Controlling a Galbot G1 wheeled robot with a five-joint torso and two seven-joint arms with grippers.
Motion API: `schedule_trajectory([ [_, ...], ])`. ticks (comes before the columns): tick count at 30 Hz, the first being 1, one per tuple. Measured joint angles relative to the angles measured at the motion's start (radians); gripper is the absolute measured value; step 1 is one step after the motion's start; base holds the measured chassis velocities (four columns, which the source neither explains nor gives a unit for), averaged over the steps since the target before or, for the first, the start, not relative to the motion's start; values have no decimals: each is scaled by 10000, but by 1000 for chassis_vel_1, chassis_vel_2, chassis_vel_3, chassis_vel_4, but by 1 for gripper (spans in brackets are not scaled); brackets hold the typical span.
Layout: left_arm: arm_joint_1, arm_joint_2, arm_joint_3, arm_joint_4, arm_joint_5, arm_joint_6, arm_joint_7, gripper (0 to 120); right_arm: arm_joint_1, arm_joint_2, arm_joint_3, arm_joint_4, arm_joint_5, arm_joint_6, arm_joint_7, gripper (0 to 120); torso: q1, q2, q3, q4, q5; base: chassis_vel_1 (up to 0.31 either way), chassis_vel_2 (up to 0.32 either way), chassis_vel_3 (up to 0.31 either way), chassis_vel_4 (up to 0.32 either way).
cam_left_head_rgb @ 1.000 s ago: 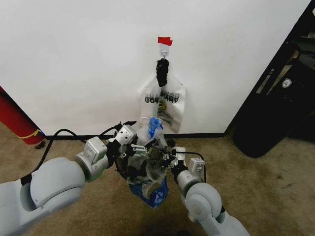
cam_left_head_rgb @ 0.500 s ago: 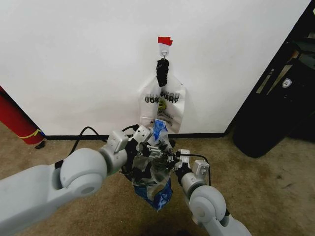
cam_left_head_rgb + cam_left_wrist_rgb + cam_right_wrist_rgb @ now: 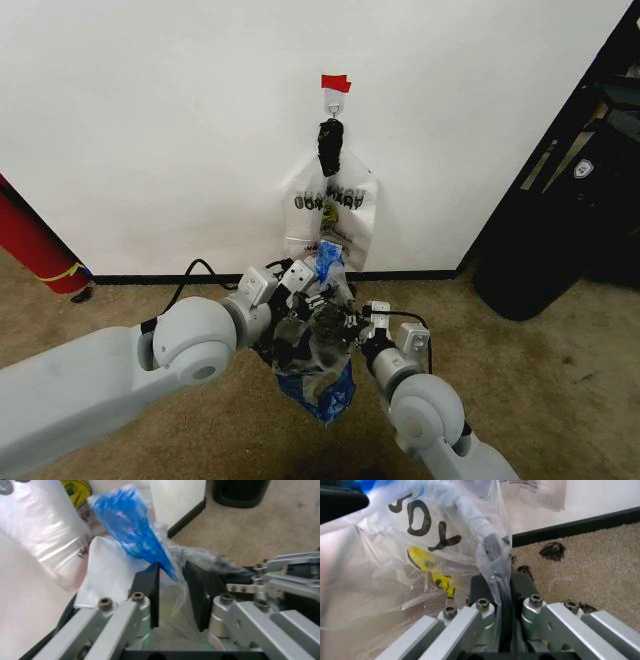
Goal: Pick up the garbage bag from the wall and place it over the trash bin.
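L gripper (image 3: 300,290) just left of garbage bag (image 3: 318,345), fingers closing around its blue-patched upper edge. Bag held by R gripper only, low in front of wall (image 3: 180,120), below whitish printed bag (image 3: 335,215) on hook. R gripper (image 3: 352,322) just right of bag, clamped on its film.
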Motion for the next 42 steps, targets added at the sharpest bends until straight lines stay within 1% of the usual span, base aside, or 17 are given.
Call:
schedule_trajectory([
  [2, -1, -1, 41, 37, 93, 37, -28, 18, 0, -4, 6, 11, 23, 0, -2, 1, 0, 0, 0, 1, 0, 0, 0, 0, 0],
  [3, 5, -1, 68, 41, 129, 82, -63, 15, -8, -4, 9, 13, 30, 0, -7, 1, 0, 0, 0, 2, 0, 0, 0, 0, 0],
  [4, 5, -1, 68, 41, 129, 82, -63, 15, -8, -4, 9, 13, 30, 0, -7, 1, 0, 0, 0, 2, 0, 0, 0, 0, 0],
  [6, 31, -24, 98, 64, 172, 122, -112, 5, -28, -4, 12, 25, 36, 0, -21, 1, 0, 0, 0, 2, 0, 0, 0, 0, 0],
  [8, 46, -71, 120, 112, 198, 145, -177, 0, -43, -4, 13, 41, 36, 0, -29, 1, 0, 0, 0, 1, 0, 0, 0, 0, 0],
  [15, 55, -171, 122, 178, 177, 123, -342, 0, -110, -23, 44, 71, 37, 0, -50, 1, 0, 0, 0, 1, 0, 0, 0, 0, 0],
  [19, 56, -145, -40, 140, 65, 78, -380, 0, -153, -48, 90, 73, 37, 2, -72, 1, 0, 0, 0, 1, 0, 0, 0, 0, 0],
  [22, 99, 35, -409, 116, -157, 35, -400, 0, -189, -89, 129, 74, 80, 38, -118, 1, 0, 0, 0, 0, 0, 0, 0, 0, 0],
  [23, 99, 35, -409, 116, -157, 35, -400, 0, -189, -89, 129, 74, 80, 38, -118, 1, 0, 0, 0, 0, 0, 0, 0, 0, 0],
  [24, 160, 198, -618, 188, -287, -15, -400, 0, -222, -122, 131, 100, 118, 74, -177, 1, 0, 0, 0, 2, 1, 0, 0, 0, 0],
  [27, 441, 372, -979, 373, -392, -36, -406, 0, -312, -178, 155, 157, 125, 124, -261, 1, 0, 0, 0, 3, 0, 0, 0, 0, 0],
  [33, 655, 501, -1331, 718, -658, -38, -497, 0, -453, -263, 210, 225, 137, 184, -375, 1, 0, 0, 0, 1, -2, 0, 0, 0, 0],
  [36, 760, 728, -1548, 931, -909, -52, -488, 0, -571, -346, 247, 369, 145, 210, -519, 1, 0, 0, 0, 1, -1, 0, 0, 0, 0],
  [39, 908, 865, -1712, 952, -1046, -52, -448, 0, -665, -409, 264, 472, 143, 216, -643, 1, 0, 0, 0, 2, -1, 0, 0, 0, 0],
  [42, 1065, 982, -1934, 944, -1069, -101, -321, 0, -851, -581, 282, 569, -108, 219, -1067, 1, 0, 0, 0, 3, -1, 0, 0, 0, 0],
])
